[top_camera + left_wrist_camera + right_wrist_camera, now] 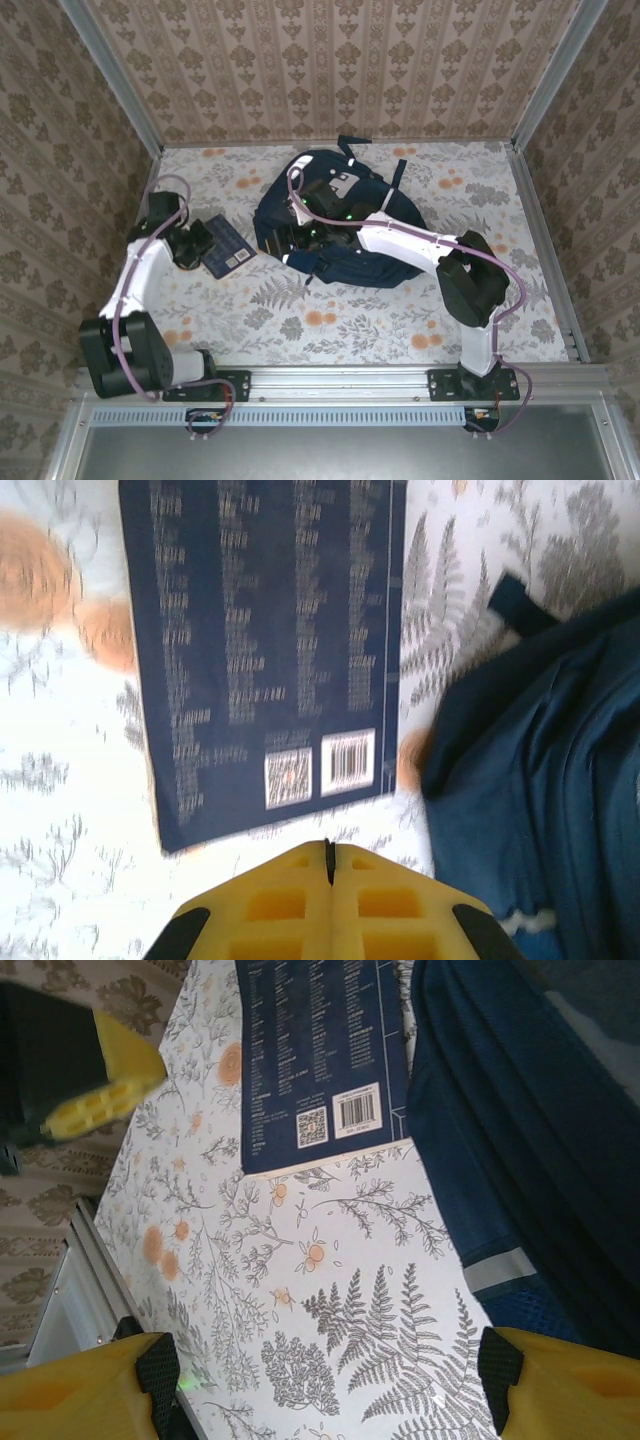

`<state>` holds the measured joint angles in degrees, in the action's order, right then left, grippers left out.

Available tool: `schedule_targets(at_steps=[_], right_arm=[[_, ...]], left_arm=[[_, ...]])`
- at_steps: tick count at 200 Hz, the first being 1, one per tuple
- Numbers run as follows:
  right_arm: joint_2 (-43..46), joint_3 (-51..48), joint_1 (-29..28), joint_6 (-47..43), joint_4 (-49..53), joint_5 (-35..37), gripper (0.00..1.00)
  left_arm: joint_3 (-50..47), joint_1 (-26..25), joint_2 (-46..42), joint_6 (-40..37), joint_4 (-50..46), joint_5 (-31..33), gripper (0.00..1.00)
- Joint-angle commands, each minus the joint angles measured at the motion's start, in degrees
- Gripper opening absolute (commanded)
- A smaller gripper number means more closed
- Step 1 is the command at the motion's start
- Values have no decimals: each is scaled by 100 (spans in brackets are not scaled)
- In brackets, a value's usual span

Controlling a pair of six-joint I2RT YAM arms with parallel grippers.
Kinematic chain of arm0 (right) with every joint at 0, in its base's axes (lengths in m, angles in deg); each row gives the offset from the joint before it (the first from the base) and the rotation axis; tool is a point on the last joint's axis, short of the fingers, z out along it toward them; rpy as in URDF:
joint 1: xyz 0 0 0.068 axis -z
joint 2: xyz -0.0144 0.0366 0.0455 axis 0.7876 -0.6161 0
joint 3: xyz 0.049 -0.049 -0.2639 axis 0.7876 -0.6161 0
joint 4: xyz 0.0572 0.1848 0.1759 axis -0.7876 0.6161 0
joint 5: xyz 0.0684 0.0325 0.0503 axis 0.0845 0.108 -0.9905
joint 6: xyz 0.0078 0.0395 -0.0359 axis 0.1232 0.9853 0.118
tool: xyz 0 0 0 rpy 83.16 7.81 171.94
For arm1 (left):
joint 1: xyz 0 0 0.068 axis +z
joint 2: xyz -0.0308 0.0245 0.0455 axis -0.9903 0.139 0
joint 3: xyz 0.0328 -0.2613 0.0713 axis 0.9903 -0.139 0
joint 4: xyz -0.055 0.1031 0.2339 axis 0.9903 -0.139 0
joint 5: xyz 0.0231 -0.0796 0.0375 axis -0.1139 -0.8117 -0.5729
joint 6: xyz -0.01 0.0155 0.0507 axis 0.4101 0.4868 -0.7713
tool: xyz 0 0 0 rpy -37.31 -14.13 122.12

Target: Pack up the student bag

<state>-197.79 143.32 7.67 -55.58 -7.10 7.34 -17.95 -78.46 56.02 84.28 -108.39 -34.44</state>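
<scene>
The student bag (340,225), a navy backpack with a white stripe, lies in the middle of the table. Its blue fabric also shows in the left wrist view (540,780) and the right wrist view (520,1130). Left of the bag a dark blue book (225,247) lies flat, back cover up with its barcode showing (265,650) (320,1060). My left gripper (195,245) (330,855) is shut on nothing, just short of the book's near edge. My right gripper (288,240) (325,1375) hangs open over the bag's left side.
A floral tablecloth (330,320) covers the table. Patterned walls close in the back and both sides, with metal frame posts (530,120) at the corners and a rail (340,380) along the near edge. The left gripper's yellow finger (100,1095) shows beyond the book.
</scene>
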Motion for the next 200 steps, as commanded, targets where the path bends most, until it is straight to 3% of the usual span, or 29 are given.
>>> schedule_targets(at_steps=[1, 17, 21, 32, 37, 48, 55, 115, 166, 200], right_arm=[[25, -48, -33, -136, 127, -292, 81], [-52, 81, -98, -320, 368, -238, 81], [-75, 116, -112, -347, 418, -233, 81], [-136, 166, -147, -371, 486, -198, 81], [-149, 172, -157, -378, 510, -173, 81], [-171, 173, -163, -362, 534, -111, 81], [-171, 161, -166, -339, 553, -60, 81], [49, -126, -142, -356, 525, 166, 81], [83, -301, -58, -387, 498, 222, 81], [105, -337, 80, -365, 447, 205, 81]], left_arm=[[-502, -340, -635, 253, -82, -168, 0], [-736, -462, -1050, 238, -278, 209, 0], [-758, -441, -1096, 224, -332, 358, 8], [-740, -300, -1044, 113, -371, 575, 46], [-686, -221, -930, 71, -371, 570, 58], [-492, -96, -571, 16, -429, 620, 73], [-365, -63, -330, 21, -489, 762, 78], [-437, 194, 1008, 91, 428, 256, 68], [72, 119, 1798, 143, 229, 565, 67], [133, 124, 2273, 110, 405, 428, 51]])
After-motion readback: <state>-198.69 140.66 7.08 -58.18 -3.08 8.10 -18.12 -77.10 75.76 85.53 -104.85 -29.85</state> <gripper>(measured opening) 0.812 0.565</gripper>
